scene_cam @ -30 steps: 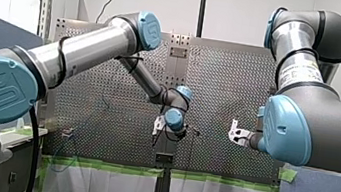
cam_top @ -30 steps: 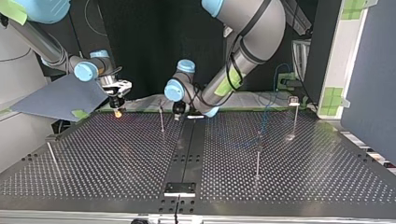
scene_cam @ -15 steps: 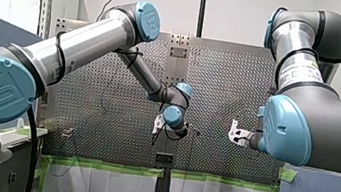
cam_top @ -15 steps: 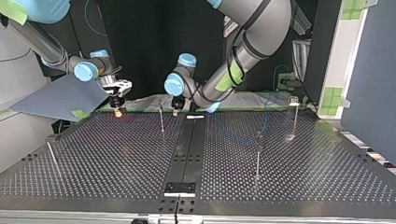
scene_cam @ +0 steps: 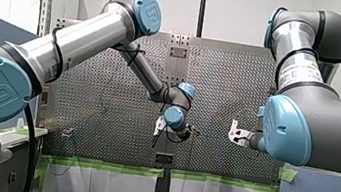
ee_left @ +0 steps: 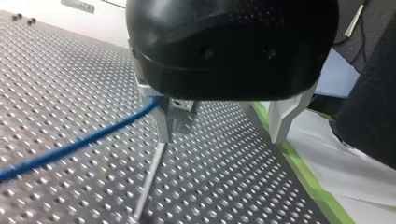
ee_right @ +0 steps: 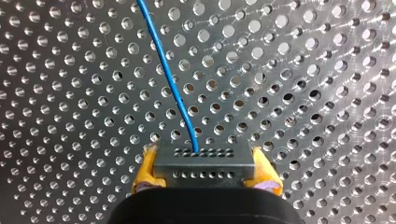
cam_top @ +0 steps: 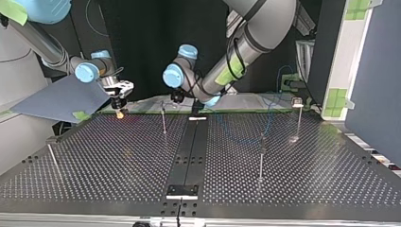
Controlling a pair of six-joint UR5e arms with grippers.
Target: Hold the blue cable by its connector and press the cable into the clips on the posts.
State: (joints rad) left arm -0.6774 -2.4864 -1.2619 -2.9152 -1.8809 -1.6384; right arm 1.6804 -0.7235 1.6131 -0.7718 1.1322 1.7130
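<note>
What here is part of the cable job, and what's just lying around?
Job: blue cable, connector, posts, clips.
Lying about: green tape, grey board, white sheet.

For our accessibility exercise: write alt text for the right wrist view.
My right gripper, yellow-padded, clamps a grey connector between its fingers. The blue cable leaves the connector and runs ahead over the perforated panel.
</note>
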